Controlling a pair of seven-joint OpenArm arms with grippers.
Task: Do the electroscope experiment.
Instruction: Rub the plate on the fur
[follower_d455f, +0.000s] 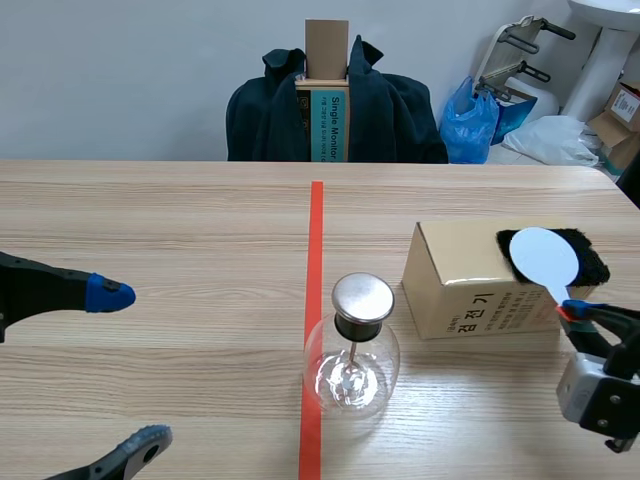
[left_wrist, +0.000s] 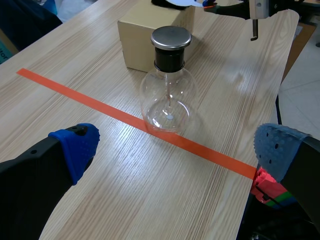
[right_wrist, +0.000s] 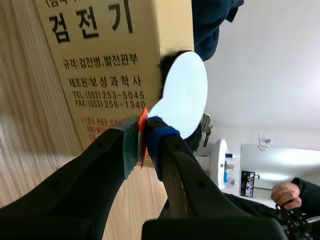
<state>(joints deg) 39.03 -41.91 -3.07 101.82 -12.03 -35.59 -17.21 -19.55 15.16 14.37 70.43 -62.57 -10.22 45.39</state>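
At the middle of the counter (follower_d455f: 200, 230), on the orange-red tape line (follower_d455f: 316, 220): the electroscope (follower_d455f: 351, 355), a clear round flask with a metal cap (follower_d455f: 362, 297) and a rod hanging inside. Near it, toward the right arm: a cardboard box (follower_d455f: 470, 290) with a black furry pad (follower_d455f: 592, 262) on top.

For the right gripper (right_wrist: 142, 137): jaws pinching the orange handle (right_wrist: 143, 131) of a white disc (right_wrist: 184, 95), held at the fur on the box's far corner; touching or just above, impossible to tell. For the left gripper (follower_d455f: 128, 368): jaws spread wide on nothing, high over the counter, apart from the flask.

Likely trouble from here:
- **Grip:** thin handle, narrow pinch, so easy to twist or slip while rubbing disc on fur.
- **Box:** too much push, and a fair chance of shoving it into the flask, round-bellied and probably quick to tip.
- **Carry:** easy to strike the cap instead of touching it lightly, with nothing steadying the glass.
- **Charge:** brushing box or counter on the way, probably losing it.

Readable on the cardboard box: large "검전기", then smaller "규격:검전병,발전판부" and "제조원:보성과학사". On the tall carton (follower_d455f: 327, 110) in the chair beyond the counter: "Single Monitor", the rest hidden.
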